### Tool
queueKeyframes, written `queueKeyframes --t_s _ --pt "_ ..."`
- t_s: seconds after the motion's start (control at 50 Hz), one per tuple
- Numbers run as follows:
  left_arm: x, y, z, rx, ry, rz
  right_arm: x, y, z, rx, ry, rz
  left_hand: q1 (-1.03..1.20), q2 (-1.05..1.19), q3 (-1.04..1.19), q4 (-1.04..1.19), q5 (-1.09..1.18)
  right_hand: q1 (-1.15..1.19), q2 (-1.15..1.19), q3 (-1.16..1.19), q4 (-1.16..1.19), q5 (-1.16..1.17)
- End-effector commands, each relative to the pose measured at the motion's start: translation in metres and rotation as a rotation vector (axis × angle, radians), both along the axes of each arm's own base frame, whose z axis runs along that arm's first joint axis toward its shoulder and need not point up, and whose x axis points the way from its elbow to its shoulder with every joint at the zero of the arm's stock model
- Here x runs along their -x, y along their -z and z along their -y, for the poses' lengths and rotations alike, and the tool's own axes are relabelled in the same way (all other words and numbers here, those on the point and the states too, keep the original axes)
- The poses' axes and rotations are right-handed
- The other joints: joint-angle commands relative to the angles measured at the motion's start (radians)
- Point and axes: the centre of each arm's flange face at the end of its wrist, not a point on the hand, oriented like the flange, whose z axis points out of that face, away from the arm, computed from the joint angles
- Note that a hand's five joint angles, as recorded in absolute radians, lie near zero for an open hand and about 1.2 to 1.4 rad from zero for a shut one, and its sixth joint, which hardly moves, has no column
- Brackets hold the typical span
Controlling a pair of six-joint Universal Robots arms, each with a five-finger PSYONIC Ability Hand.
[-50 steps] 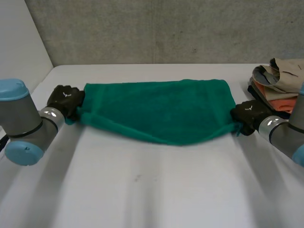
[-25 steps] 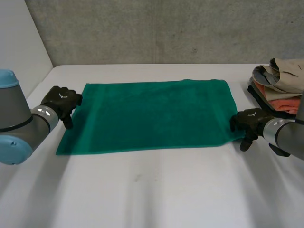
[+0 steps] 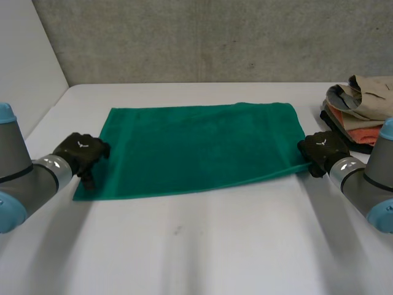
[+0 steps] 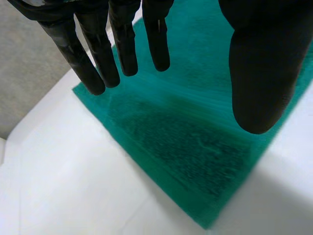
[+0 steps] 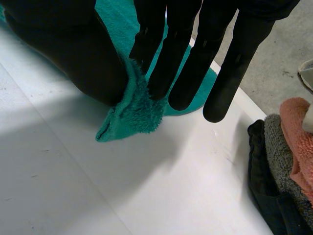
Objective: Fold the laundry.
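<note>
Green towel (image 3: pixel 196 147) lies spread flat, right hand (image 3: pixel 321 150) pinching its near corner, left hand (image 3: pixel 80 153) open over the other.

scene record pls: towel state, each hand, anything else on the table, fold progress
towel: green towel spread flat on the white table, single layer
left: left hand at the near-left corner, fingers straight over the cloth, holding nothing
right: right hand at the near-right corner, corner pinched between thumb and fingers
other: pile of clothes at the table's far right, apart from the towel
fold progress: no fold made yet
</note>
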Motion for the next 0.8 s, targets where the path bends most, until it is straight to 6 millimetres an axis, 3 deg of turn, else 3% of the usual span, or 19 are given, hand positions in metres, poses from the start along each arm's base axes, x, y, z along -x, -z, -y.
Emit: queueKeyframes --t_s 0.02,0.4,0.62,0.8 --pt "-0.001 0.011 -0.006 -0.034 0.009 0.018 0.002 -0.002 -0.005 -0.046 0.012 0.007 0.108 0.115 0.115 0.126 0.128 0.266 0.218 0.213 0.204 0.227" --pt "-0.006 0.04 0.013 -0.027 0.017 0.093 0.004 0.002 -0.011 -0.093 0.02 0.019 0.108 0.115 0.115 0.126 0.128 0.266 0.218 0.213 0.204 0.227" --pt "-0.006 0.031 0.034 0.106 -0.003 0.055 0.003 0.003 -0.016 -0.102 0.015 0.018 0.258 0.264 0.264 0.275 0.277 0.266 0.218 0.213 0.204 0.227" --pt "-0.003 0.035 0.033 0.063 0.008 0.052 0.005 0.001 -0.018 -0.101 0.019 0.023 0.367 0.373 0.373 0.384 0.386 0.266 0.218 0.213 0.204 0.227"
